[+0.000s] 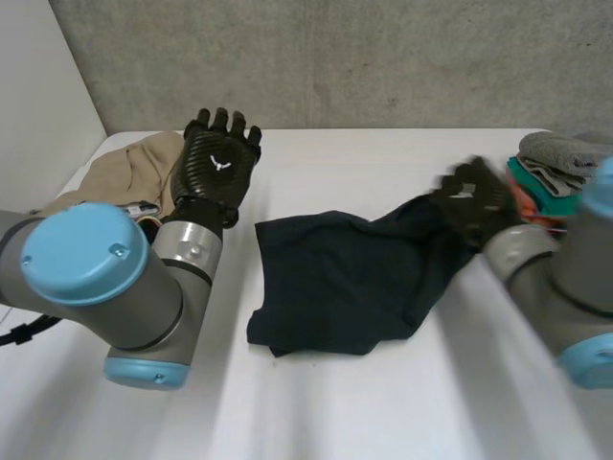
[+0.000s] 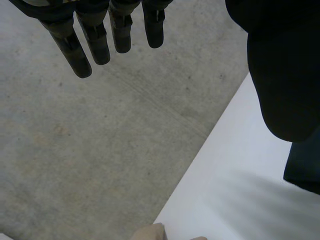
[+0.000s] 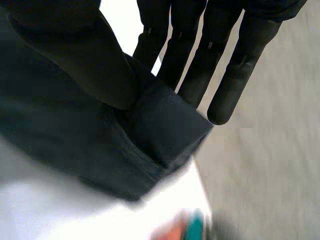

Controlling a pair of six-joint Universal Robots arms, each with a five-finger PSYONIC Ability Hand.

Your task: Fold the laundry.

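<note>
White table (image 1: 383, 412), bare across the near side. Dark garment (image 1: 335, 283) lies rumpled mid-table, unfolded, its right corner drawn up off the surface. Tan cloth (image 1: 134, 172) is heaped at the far left, also unfolded. Stack of folded pieces (image 1: 560, 168) at the far right, grey over teal and orange: that part looks done. My right hand (image 1: 474, 206) pinches the dark garment's corner between thumb and straight fingers. My left hand (image 1: 218, 158) hangs above the tan cloth, fingers straight, holding nothing. My reckoning: two pieces left, this one barely begun

Beige cloth (image 1: 123, 174) partly hidden behind left arm (image 1: 144, 278), folded stack (image 1: 565, 155) cut off by the view's edge
</note>
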